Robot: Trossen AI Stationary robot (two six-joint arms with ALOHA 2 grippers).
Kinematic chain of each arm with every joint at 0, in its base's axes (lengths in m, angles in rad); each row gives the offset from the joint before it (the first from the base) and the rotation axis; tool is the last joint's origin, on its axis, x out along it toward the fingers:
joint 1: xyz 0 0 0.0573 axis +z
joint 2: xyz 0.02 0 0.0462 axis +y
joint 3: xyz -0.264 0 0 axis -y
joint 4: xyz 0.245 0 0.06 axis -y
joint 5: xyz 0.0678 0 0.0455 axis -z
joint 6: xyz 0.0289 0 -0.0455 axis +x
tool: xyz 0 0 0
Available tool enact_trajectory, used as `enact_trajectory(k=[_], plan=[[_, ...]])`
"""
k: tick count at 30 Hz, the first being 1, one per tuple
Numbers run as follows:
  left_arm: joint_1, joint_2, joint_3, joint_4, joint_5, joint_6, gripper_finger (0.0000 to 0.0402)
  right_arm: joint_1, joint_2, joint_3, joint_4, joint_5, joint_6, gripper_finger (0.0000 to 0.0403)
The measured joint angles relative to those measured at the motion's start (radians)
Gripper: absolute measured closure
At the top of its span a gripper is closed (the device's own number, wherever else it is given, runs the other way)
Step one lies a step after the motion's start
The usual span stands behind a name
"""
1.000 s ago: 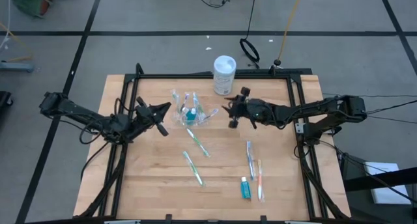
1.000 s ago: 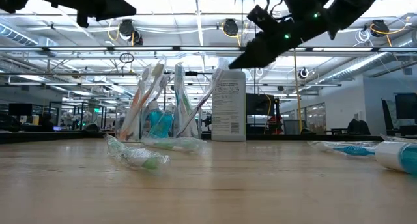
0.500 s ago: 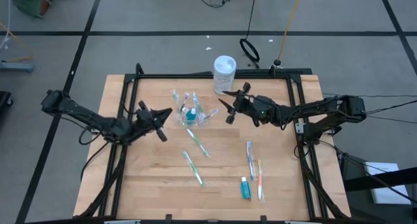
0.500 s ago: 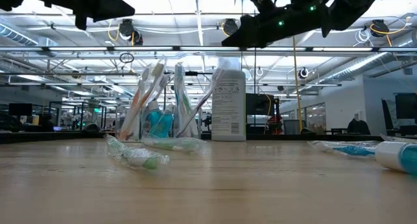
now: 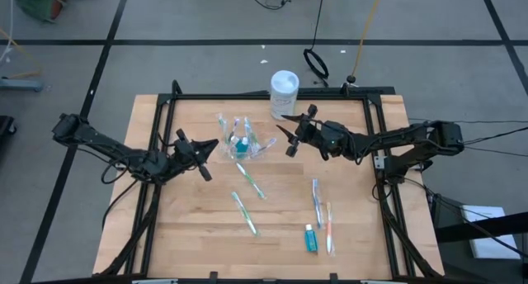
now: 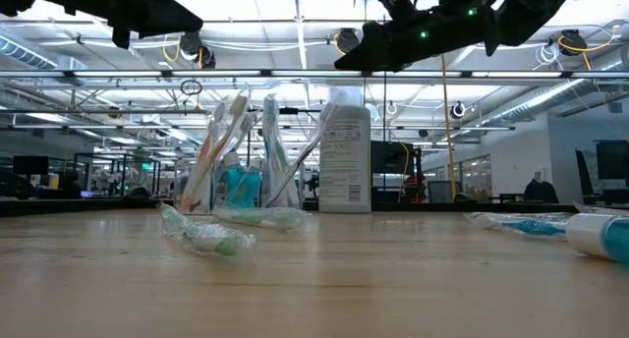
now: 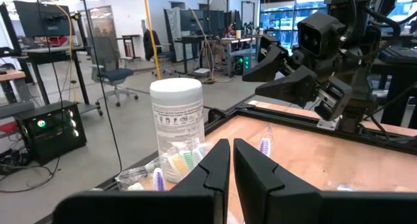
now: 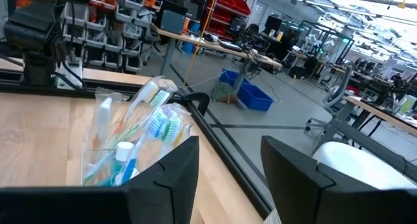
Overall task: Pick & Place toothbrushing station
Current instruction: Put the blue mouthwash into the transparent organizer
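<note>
A small clear cup (image 5: pixel 242 145) stands upright at the table's far middle. It holds several toothbrushes and a teal toothpaste tube, and also shows in the low view (image 6: pixel 239 176) and right wrist view (image 8: pixel 127 149). Loose toothbrushes lie flat on the table (image 5: pixel 252 182) (image 5: pixel 245 213) (image 5: pixel 316 200) (image 5: pixel 329 226), with a teal tube (image 5: pixel 310 238) beside them. My left gripper (image 5: pixel 212 155) is shut and empty, above the table just left of the cup. My right gripper (image 5: pixel 285 135) is open and empty, raised right of the cup, its fingers pointing toward it.
A white labelled canister (image 5: pixel 284 94) stands at the far edge, behind and right of the cup, close to my right gripper. A black metal frame (image 5: pixel 272 97) runs around the table. Bare wood lies at the near left (image 5: pixel 190 234).
My right gripper has risen and gone a little toward the far edge and the cup, tipping from slanting down to nearly level; it has been still for the last half second. The cup and toothbrushes have not moved.
</note>
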Motion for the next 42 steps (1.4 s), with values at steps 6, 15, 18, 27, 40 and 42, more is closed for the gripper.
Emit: enact_trajectory(k=[6, 15, 18, 27, 40, 42], plan=[[0.000, 0.000, 0.000, 0.000, 0.000, 0.000, 0.0376, 0.000, 0.000, 0.000, 0.000, 0.000, 0.000, 0.0243], [0.001, 0.000, 0.000, -0.054, 0.058, 0.002, 0.0376, 0.000, 0.000, 0.000, 0.000, 0.000, 0.000, 0.0243], [0.001, 0.000, 0.000, -0.057, 0.180, 0.002, 0.0376, 0.000, 0.000, 0.000, 0.000, 0.000, 0.000, 0.0243], [0.002, 0.001, 0.000, -0.056, 0.282, 0.000, 0.0375, 0.000, 0.000, 0.000, 0.000, 0.000, 0.000, 0.0243], [0.099, 0.051, 0.000, -0.058, 0.282, 0.023, 0.0328, -0.007, -0.001, 0.000, 0.022, -0.001, -0.072, 0.0243], [0.116, 0.069, 0.000, -0.059, 0.281, 0.025, 0.0311, -0.009, -0.001, 0.000, 0.016, 0.000, -0.080, 0.0243]])
